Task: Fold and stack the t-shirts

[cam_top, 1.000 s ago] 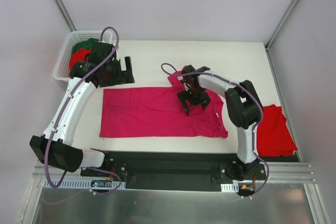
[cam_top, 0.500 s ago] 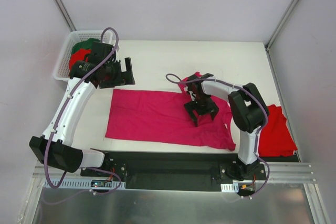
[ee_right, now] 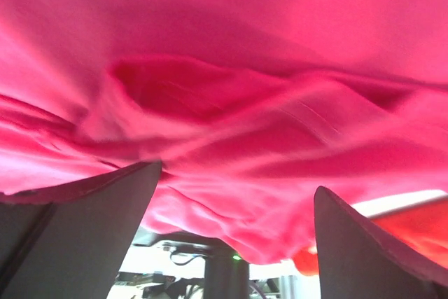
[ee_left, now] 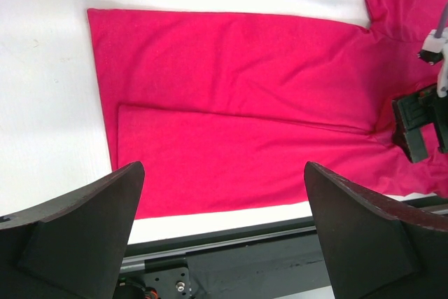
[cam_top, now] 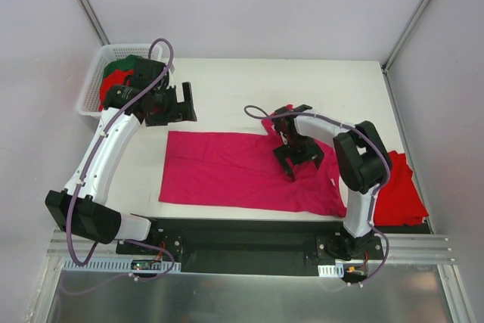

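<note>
- Shifted rightward along the bench [cam_top: 302, 88] over the last second, the magenta-pink t-shirt [cam_top: 227, 175] lies flat by the near edge, one layer folded over.
- On its right part rests the right pincer [cam_top: 301, 167], jaws apart; a red t-shirt [cam_top: 401, 191] lies at right.
- Farther back, the left pincer [cam_top: 180, 104] hovers, jaws apart, empty.
- At far left, the white basket [cam_top: 94, 85] holds red and green shirts [cam_top: 119, 73].

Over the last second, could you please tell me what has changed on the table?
The right hand, open, moved right and toward the near edge, and the magenta-pink cloth t-shirt under it slid the same way. Nothing was gripped or released. The left hand stayed open by the white plastic lattice basket; the folded red t-shirt did not move.
</note>
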`<state>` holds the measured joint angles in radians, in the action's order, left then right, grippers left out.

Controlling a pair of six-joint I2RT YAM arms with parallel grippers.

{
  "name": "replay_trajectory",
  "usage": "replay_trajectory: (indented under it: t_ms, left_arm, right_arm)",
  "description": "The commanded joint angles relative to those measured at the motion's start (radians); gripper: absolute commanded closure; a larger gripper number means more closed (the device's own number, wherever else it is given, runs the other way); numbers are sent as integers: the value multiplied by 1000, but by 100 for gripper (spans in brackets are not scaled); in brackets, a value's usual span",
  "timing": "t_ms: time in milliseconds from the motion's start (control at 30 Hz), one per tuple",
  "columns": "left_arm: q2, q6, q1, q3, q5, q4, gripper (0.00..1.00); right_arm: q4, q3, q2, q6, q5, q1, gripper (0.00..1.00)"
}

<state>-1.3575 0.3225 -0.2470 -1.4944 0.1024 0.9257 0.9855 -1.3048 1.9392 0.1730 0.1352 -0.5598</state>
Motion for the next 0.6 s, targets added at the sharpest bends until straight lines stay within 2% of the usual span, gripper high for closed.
replay_trajectory:
  t_ms: [0, 200, 233, 267, 367, 567]
  left_arm:
    - [-3, -17, 6, -38, 25, 5, 1]
    - [-11, -19, 6, -43, 34, 5, 1]
    - [-9, -20, 6, -43, 34, 5, 1]
    - [-9, -19, 6, -43, 36, 5, 1]
    - [-8, -20, 6, -41, 34, 5, 1]
    - [-8, -11, 6, -38, 40, 4, 1]
  right_arm:
    - [67, -34, -136, -10, 124, 6, 4]
    - [12, -116, -243, -85, -80, -21, 4]
    - [-29, -123, -255, -99, -123, -29, 4]
    - [-63, -120, -261, -115, -232, -52, 4]
    - [-185, -111, -215, -127, -343, -112, 4]
    - [-402, -53, -122, -87, -370, -224, 4]
